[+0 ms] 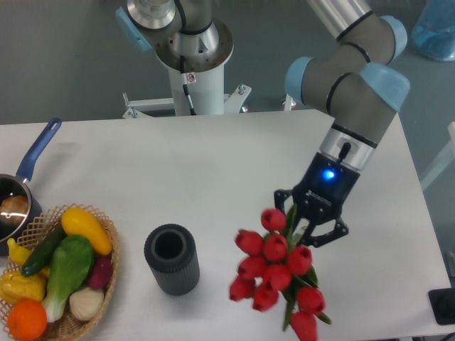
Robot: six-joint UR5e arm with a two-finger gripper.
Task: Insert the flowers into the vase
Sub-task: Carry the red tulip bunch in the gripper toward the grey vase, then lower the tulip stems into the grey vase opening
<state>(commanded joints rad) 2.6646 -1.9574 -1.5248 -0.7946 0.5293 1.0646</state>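
Observation:
My gripper is shut on the green stems of the flowers, a bunch of red tulips that hangs below it, lifted above the table right of centre. The blooms point down and to the left. The vase, a short dark grey ribbed cylinder with an open round mouth, stands upright on the white table to the left of the bunch, with a gap between them.
A wicker basket of colourful fruit and vegetables sits at the front left. A blue-handled saucepan lies at the left edge. The robot's base stands behind the table. A dark object shows at the right edge.

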